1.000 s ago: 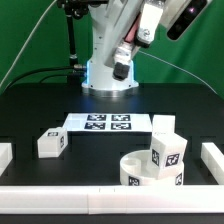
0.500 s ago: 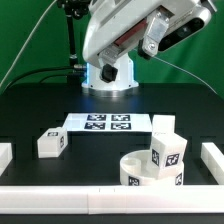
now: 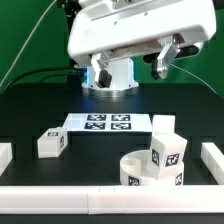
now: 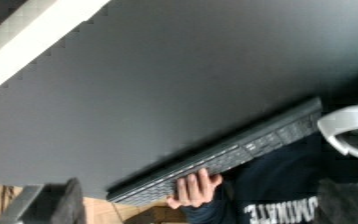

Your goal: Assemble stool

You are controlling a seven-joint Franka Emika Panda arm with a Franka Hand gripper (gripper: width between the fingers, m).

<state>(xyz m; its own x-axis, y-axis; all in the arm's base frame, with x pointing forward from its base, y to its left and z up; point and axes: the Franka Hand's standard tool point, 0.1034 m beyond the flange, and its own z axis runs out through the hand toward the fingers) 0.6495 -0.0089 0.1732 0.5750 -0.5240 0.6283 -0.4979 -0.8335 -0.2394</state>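
Two-finger gripper [image 3: 131, 67] is high above the black table [image 3: 95, 160], jaws wide open, holding nothing. White round plastic disc seat [image 3: 138, 173] sits near the front on the exterior view's right, with a tagged white blocky leg [image 3: 167, 152] upright on it. A second leg [image 3: 52, 143] lies well apart on the left.

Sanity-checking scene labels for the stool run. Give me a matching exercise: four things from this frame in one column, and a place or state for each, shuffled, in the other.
Things:
1. gripper
2. seat
3. lone leg
4. marker board

Places or states:
A. lying flat on the table, mid-scene
B. open, high above the table, holding nothing
C. near the front, toward the exterior view's right, with an upright leg on it
D. on the table toward the exterior view's left, apart from the other parts

Pairs: 1-B, 2-C, 3-D, 4-A.
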